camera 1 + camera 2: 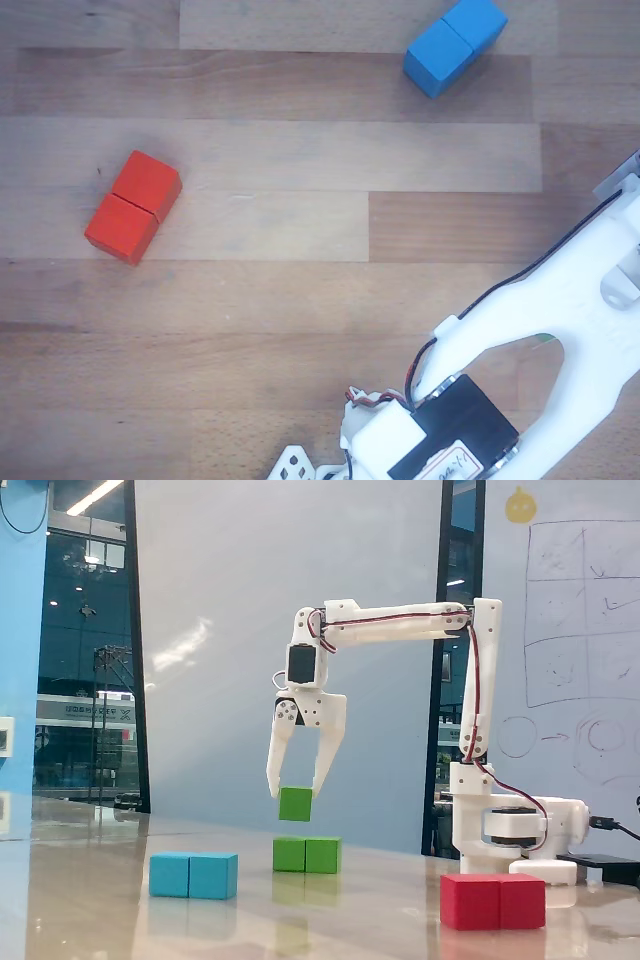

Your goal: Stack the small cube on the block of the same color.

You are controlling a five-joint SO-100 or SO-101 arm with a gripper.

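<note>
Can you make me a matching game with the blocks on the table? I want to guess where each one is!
Fixed view.
Things:
1. small green cube
2. long green block
3. blue block
4. red block

Places:
A. on the table, far left
B. in the air, held by the gripper
C. on the table, far right, by the arm's base
D. on the table, right under the held cube

Pairs: 1-B, 2-D, 3-A, 4-C

In the fixed view, the small cube hangs just above the block.

Glossy table mirrors the matt, seemingly wooden blue block; the arm looks smooth white plastic.
</note>
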